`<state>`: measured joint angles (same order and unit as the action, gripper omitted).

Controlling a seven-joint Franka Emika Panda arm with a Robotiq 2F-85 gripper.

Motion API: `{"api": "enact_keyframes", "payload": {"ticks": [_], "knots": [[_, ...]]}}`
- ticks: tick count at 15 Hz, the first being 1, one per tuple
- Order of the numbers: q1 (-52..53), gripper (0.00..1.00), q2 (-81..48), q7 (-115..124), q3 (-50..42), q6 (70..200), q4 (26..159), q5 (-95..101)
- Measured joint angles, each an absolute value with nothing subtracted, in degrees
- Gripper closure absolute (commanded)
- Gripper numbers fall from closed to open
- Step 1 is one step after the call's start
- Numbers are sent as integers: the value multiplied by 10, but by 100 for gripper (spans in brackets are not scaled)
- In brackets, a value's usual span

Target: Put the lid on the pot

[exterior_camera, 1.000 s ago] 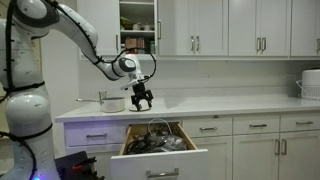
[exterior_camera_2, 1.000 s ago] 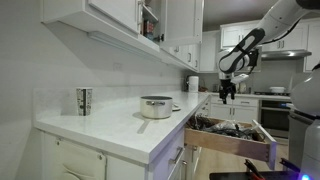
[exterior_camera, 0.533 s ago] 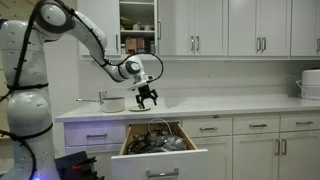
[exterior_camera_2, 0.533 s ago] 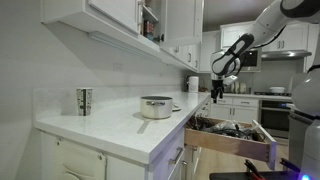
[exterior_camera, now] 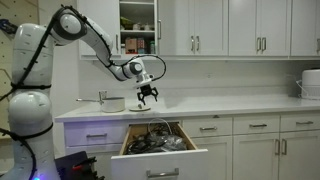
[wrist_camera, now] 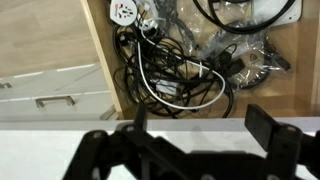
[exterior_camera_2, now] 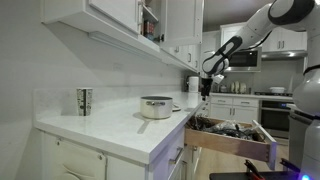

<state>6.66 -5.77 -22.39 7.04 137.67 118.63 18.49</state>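
Note:
The pot (exterior_camera: 113, 103) is a small silvery saucepan on the white counter, its thin handle (exterior_camera: 90, 99) pointing sideways; it also shows in an exterior view (exterior_camera_2: 156, 106). A small pale flat thing (exterior_camera_2: 176, 108) lies on the counter just beside the pot; it may be the lid, but it is too small to tell. My gripper (exterior_camera: 147, 97) hangs open and empty above the counter's front part, a little to the side of the pot, and is seen in both exterior views (exterior_camera_2: 205, 92). In the wrist view its spread fingers (wrist_camera: 205, 135) frame the counter's edge and the open drawer of cables.
A drawer (exterior_camera: 160, 158) full of tangled cables (wrist_camera: 190, 60) stands open below the counter, under the gripper. A patterned cup (exterior_camera_2: 84, 101) stands at the counter's near end, and a white appliance (exterior_camera: 311, 84) at its far end. Wall cabinets hang above.
The gripper has moved from over the open drawer back over the counter towards the pot, rising slightly. It stays open and empty. The pot has not moved.

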Motion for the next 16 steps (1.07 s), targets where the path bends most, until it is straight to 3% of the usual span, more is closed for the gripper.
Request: {"api": "enact_keyframes", "payload": {"ticks": [16], "knots": [[76, 0, -155, -504, 128, 1379, 1070, 116]]}}
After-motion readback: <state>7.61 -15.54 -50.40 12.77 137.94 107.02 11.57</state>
